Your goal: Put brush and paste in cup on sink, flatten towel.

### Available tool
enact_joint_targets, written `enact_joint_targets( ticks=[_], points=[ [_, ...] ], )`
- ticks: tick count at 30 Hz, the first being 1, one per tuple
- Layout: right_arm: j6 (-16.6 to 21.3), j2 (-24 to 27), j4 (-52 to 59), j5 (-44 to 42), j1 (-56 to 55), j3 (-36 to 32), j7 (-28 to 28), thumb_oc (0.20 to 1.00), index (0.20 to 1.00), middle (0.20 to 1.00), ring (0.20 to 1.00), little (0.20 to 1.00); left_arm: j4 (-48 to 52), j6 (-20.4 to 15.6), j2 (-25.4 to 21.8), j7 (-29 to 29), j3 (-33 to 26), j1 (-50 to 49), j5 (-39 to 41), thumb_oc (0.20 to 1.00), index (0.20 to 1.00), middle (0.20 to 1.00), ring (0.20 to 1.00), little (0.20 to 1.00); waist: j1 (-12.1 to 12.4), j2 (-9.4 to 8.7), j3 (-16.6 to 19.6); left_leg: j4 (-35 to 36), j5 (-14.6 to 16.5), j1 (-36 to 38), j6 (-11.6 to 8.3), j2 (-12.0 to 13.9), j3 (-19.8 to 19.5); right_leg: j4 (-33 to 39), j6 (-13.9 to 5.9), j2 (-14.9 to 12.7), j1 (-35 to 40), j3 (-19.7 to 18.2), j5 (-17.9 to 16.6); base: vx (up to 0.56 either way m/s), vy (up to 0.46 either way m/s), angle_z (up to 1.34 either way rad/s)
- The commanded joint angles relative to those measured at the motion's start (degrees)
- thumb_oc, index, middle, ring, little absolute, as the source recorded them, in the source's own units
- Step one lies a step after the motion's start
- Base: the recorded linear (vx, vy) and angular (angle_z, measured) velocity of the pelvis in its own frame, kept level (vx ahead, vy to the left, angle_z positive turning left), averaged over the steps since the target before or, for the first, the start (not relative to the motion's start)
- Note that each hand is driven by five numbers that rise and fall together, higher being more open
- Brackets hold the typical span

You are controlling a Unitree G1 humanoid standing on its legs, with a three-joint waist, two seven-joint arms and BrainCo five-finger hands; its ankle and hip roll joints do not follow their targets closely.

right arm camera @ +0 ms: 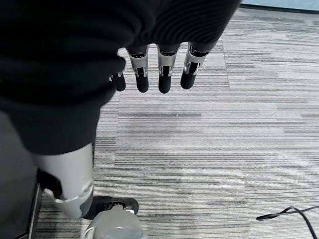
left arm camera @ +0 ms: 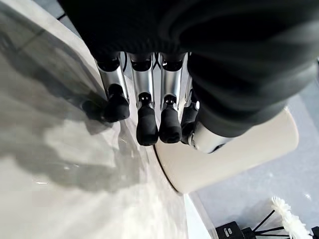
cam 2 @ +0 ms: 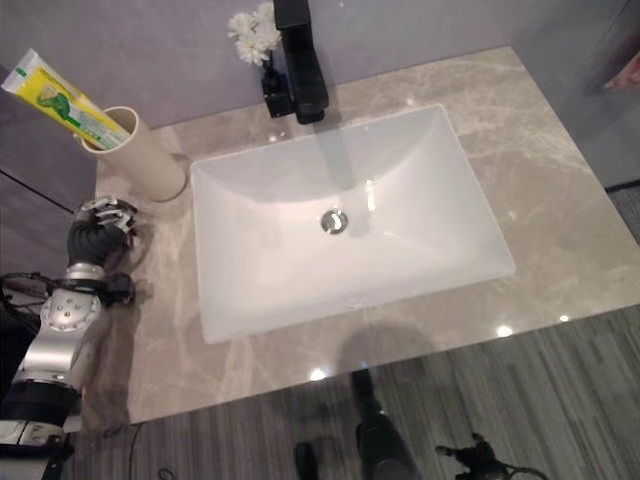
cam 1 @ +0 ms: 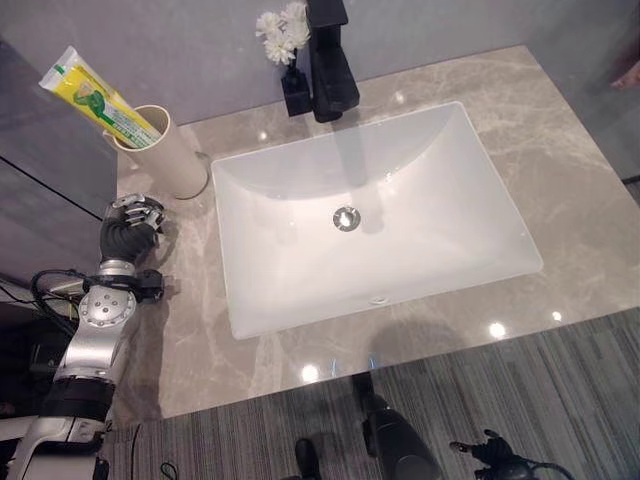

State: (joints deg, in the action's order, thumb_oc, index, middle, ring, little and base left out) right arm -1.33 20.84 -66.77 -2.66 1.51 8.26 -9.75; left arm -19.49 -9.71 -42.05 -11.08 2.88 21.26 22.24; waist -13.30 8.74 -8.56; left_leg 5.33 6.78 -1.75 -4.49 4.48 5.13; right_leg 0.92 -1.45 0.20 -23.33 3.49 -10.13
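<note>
A cream cup [cam 1: 170, 155] stands on the marble counter [cam 1: 565, 150] at the back left, beside the basin. A yellow-and-green toothpaste tube [cam 1: 90, 95] leans out of it toward the left. My left hand [cam 1: 130, 228] hovers low over the counter just in front of the cup, nearly closed and holding nothing. In the left wrist view its fingers [left arm camera: 147, 124] hang relaxed, their dark tips close to the cup's wall [left arm camera: 234, 154]. My right hand [right arm camera: 159, 74] hangs open over the striped carpet below the counter's front edge, and it also appears at the bottom right of the left eye view [cam 1: 497, 457].
A white rectangular basin [cam 1: 480, 200] fills the middle of the counter, with a black faucet [cam 1: 330, 60] behind it. A small black vase of white flowers [cam 1: 282, 35] stands left of the faucet. A grey wall runs along the back.
</note>
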Motion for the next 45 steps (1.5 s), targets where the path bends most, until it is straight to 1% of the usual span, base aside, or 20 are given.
enact_joint_targets(
  ticks=[1,4,8,13,18,22,27,29,30,37,40,42,43,45],
  points=[
    [0.0,0.1,-0.8,-1.9,0.3,1.1,-0.6,1.000,1.000,1.000,1.000,1.000,-3.4,-0.4,-1.6,-0.8,1.1,2.7,0.9,0.200,0.200,0.200,0.200,0.200,-1.3,-0.39,-1.6,-0.3,-2.1,7.7,-0.89,-2.4,-1.1,-7.6,-6.03,-2.9,-5.7,-0.7,2.9,0.00,-0.012,-0.04],
    [0.1,-0.1,-0.7,-2.0,0.4,1.5,-0.7,1.000,1.000,1.000,1.000,1.000,-4.4,-0.5,-2.2,-1.3,2.0,4.5,0.5,0.200,0.200,0.200,0.200,0.200,-1.6,-0.33,-1.6,-0.3,-2.3,7.3,-1.02,-2.4,-0.9,-7.6,-6.03,-2.8,-6.1,-0.8,2.8,0.00,-0.003,-0.01],
    [0.4,-0.3,-0.6,-2.4,0.4,2.0,-0.8,1.000,1.000,1.000,1.000,1.000,-6.5,-1.2,-2.3,-1.6,3.9,7.5,2.1,0.200,0.200,0.200,0.200,0.200,-2.1,-0.17,-1.8,-0.3,-3.0,6.8,-1.34,-2.2,-0.7,-7.7,-5.97,-2.5,-6.6,-1.0,2.9,0.00,-0.002,-0.01],
    [0.7,-0.3,-0.9,-3.0,0.2,1.9,-1.4,1.000,1.000,1.000,1.000,1.000,-9.8,-1.4,-2.4,-2.3,6.1,11.0,2.7,0.200,0.200,0.200,0.200,0.200,-3.1,0.50,-2.2,-0.3,-3.9,6.1,-1.77,-2.2,-1.1,-8.7,-5.81,-2.4,-7.6,-1.1,3.6,0.00,-0.002,-0.01],
    [0.9,-0.1,-0.9,-3.6,0.6,1.9,-2.0,1.000,1.000,1.000,1.000,1.000,-12.3,-1.0,-2.5,-3.3,7.7,13.9,1.7,0.200,0.200,0.200,0.200,0.200,-3.6,0.94,-2.5,-0.3,-3.7,5.8,-1.85,-2.3,-1.3,-9.6,-5.77,-2.4,-8.2,-1.1,4.1,0.00,0.000,0.00],
    [1.0,0.0,-0.8,-4.7,1.0,2.4,-1.9,1.000,1.000,1.000,1.000,1.000,-17.3,-0.6,-0.9,-4.1,10.4,18.2,1.6,0.200,0.200,0.200,0.200,0.200,-4.6,1.57,-3.0,-0.3,-4.1,5.3,-2.33,-2.4,-1.1,-9.9,-5.84,-2.8,-8.4,-0.6,4.5,0.01,-0.016,0.05],
    [0.7,0.0,-1.5,-4.3,1.1,3.3,-1.9,1.000,1.000,1.000,1.000,1.000,-21.4,0.2,-0.6,-4.4,13.1,22.5,0.2,0.200,0.200,0.200,0.200,0.200,-5.4,1.91,-2.9,-0.3,-4.6,5.6,-2.79,-2.1,-0.6,-9.8,-5.84,-2.8,-8.1,-0.1,4.5,0.03,-0.014,0.02],
    [0.7,0.1,-1.6,-4.3,1.3,3.5,-2.2,1.000,1.000,1.000,1.000,1.000,-22.8,0.4,-1.0,-4.7,14.0,23.9,-0.4,0.200,0.200,0.200,0.200,0.200,-5.5,2.08,-2.6,-0.3,-5.1,5.6,-3.06,-1.8,-0.3,-9.5,-5.79,-2.7,-8.0,0.2,4.5,0.03,-0.026,0.00],
    [0.8,0.1,-1.8,-4.5,1.0,3.6,-2.4,1.000,1.000,1.000,1.000,1.000,-24.5,0.7,-1.0,-5.5,14.7,25.6,-1.2,0.200,0.200,0.200,0.200,0.200,-5.8,2.28,-2.1,-0.3,-6.0,5.4,-3.50,-1.4,-0.1,-8.7,-5.77,-2.6,-7.7,0.6,4.4,0.04,-0.047,0.00],
    [0.9,-0.2,-2.1,-4.9,0.8,4.1,-2.6,1.000,1.000,1.000,1.000,1.000,-29.5,1.4,-1.1,-7.2,15.4,28.8,-2.2,0.200,0.200,0.200,0.200,0.200,-6.1,2.65,-1.7,-0.3,-7.9,5.4,-4.18,-0.7,0.1,-8.8,-5.46,-2.3,-7.4,1.2,5.0,0.03,-0.035,0.05],
    [0.9,-0.6,-2.4,-5.9,1.4,4.0,-3.1,1.000,1.000,1.000,1.000,1.000,-30.8,1.1,1.3,-8.7,13.6,28.0,0.1,0.200,0.200,0.200,0.200,0.200,-6.1,2.86,-1.9,-0.3,-9.3,5.2,-4.47,-0.4,0.0,-8.8,-5.18,-2.0,-7.4,1.6,5.3,0.03,-0.034,0.09],
    [0.9,-0.6,-2.5,-6.4,1.3,3.7,-3.2,1.000,1.000,1.000,1.000,1.000,-30.0,1.0,1.5,-8.8,13.5,27.4,-0.4,0.200,0.200,0.200,0.200,0.200,-6.1,2.91,-1.9,-0.3,-9.5,5.2,-4.57,-0.4,0.0,-8.8,-5.11,-2.0,-7.3,1.7,5.4,0.00,0.000,0.00],
    [0.8,-0.5,-2.7,-6.7,1.2,3.1,-3.0,1.000,1.000,1.000,1.000,1.000,-28.8,1.4,1.4,-9.0,13.0,26.3,-1.7,0.200,0.200,0.200,0.200,0.200,-6.0,3.01,-1.9,-0.3,-10.3,5.3,-4.74,-0.3,0.0,-8.8,-4.94,-2.0,-6.9,1.9,5.7,0.03,-0.020,-0.01],
    [0.6,-0.3,-2.8,-6.5,0.9,3.1,-2.9,1.000,1.000,1.000,1.000,1.000,-28.8,1.3,1.4,-9.4,11.8,25.4,-1.5,0.200,0.200,0.200,0.200,0.200,-6.1,3.27,-1.7,-0.3,-11.2,5.4,-4.97,-0.1,0.1,-8.8,-4.68,-2.2,-6.7,2.0,6.1,0.05,-0.030,0.01]
  ],
)
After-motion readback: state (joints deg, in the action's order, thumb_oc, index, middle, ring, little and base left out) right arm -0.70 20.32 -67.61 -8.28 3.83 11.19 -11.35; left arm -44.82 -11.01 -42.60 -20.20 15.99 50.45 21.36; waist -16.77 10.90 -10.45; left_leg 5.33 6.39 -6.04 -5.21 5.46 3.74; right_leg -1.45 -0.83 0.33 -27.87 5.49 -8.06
